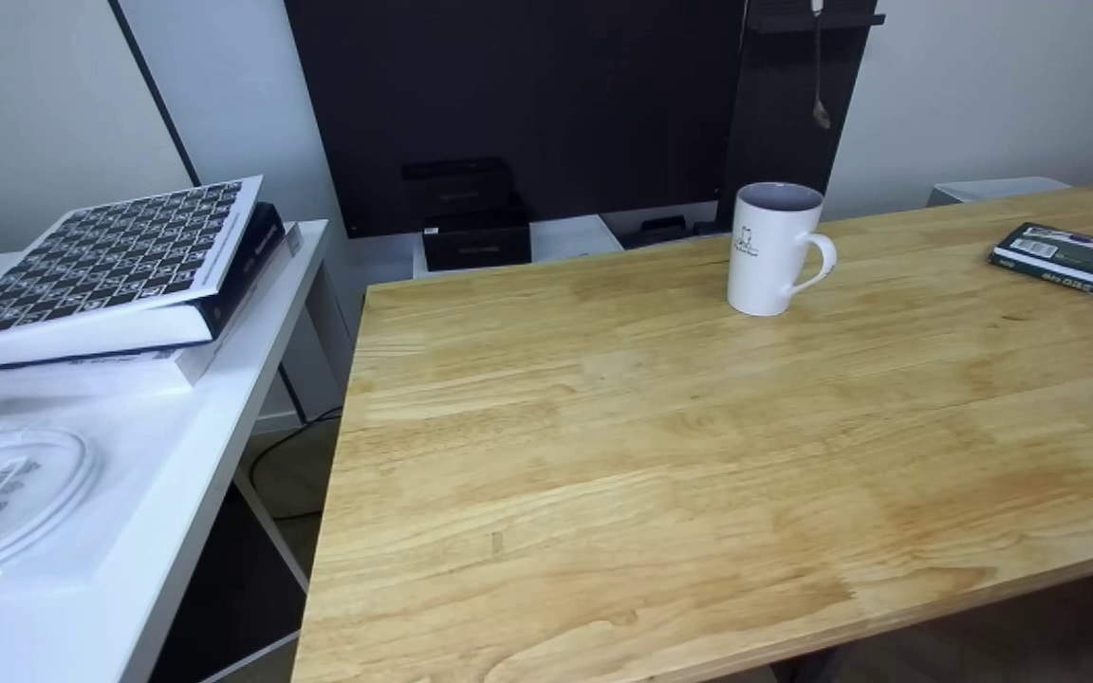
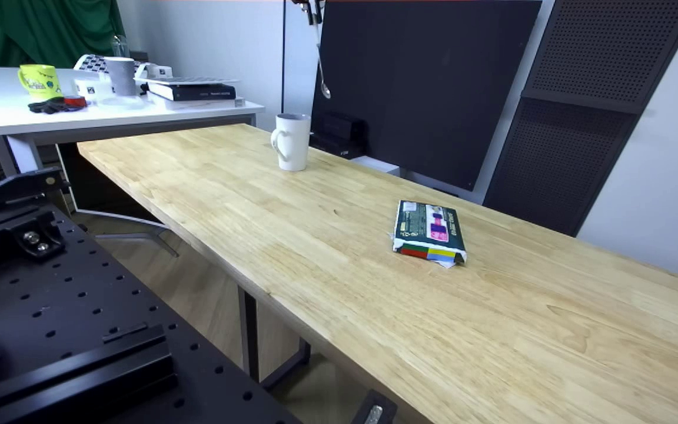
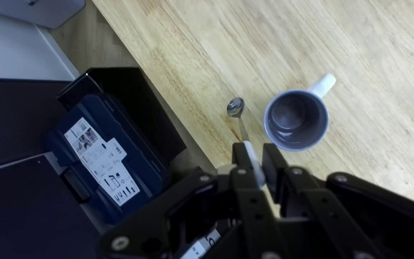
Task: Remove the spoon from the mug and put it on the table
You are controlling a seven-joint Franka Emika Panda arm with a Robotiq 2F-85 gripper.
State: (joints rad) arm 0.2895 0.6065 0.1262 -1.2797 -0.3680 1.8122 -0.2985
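In an exterior view, the claw [image 2: 315,17] holds the spoon [image 2: 319,59] bowl-down, the mug [image 2: 296,141] below it. In an exterior view, the bench [image 1: 651,446] spreads wide beneath, mug near its far edge. In the wrist view, narrow-set fingers [image 3: 240,157] pinch the spoon's white handle; the mug stands beside them, grey interior showing.
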